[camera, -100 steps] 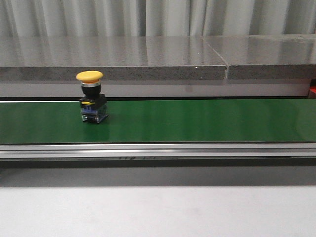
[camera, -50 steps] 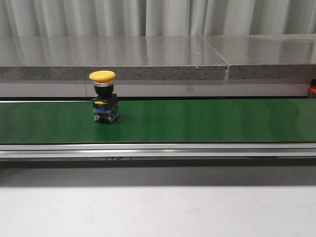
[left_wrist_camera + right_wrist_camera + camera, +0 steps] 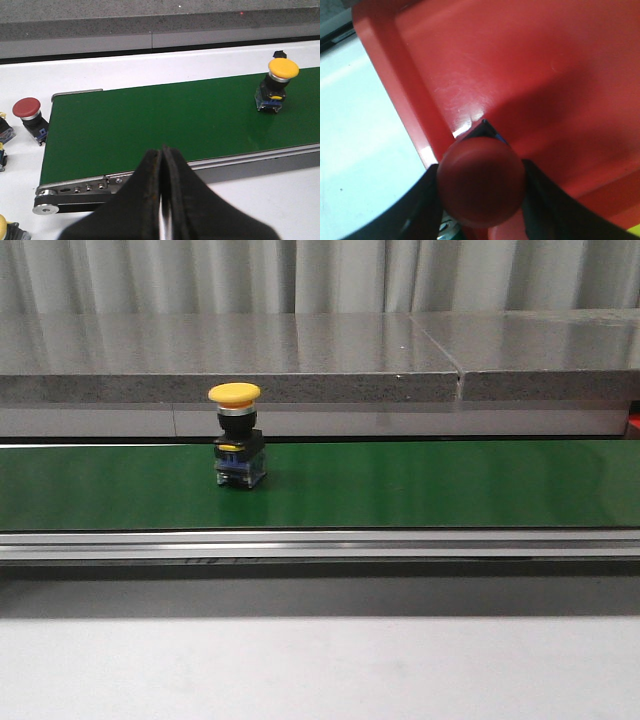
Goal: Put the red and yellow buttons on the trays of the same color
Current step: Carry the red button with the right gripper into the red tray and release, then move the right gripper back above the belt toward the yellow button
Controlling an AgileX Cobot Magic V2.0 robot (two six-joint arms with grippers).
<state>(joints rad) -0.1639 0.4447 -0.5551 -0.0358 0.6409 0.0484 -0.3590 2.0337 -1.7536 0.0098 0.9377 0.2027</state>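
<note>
A yellow button [image 3: 238, 440] stands upright on the green conveyor belt [image 3: 450, 485], left of its middle; the left wrist view shows the same yellow button [image 3: 276, 82] far off across the belt. Another red button [image 3: 30, 117] stands on the white table just off the belt's end. My left gripper [image 3: 163, 152] is shut and empty, held high, short of the belt. My right gripper [image 3: 481, 200] is shut on a red button [image 3: 481, 177], held just inside the rim of the red tray [image 3: 530, 75]. The yellow tray is not clearly in view.
More buttons poke in at the edge of the left wrist view [image 3: 4, 131], partly cut off. A grey stone ledge [image 3: 300, 360] runs behind the belt. White table [image 3: 360, 130] lies beside the red tray's rim. A yellow sliver [image 3: 634, 232] shows at one corner.
The yellow button has ridden to the right along the belt, staying upright. Neither arm shows in the front view.
</note>
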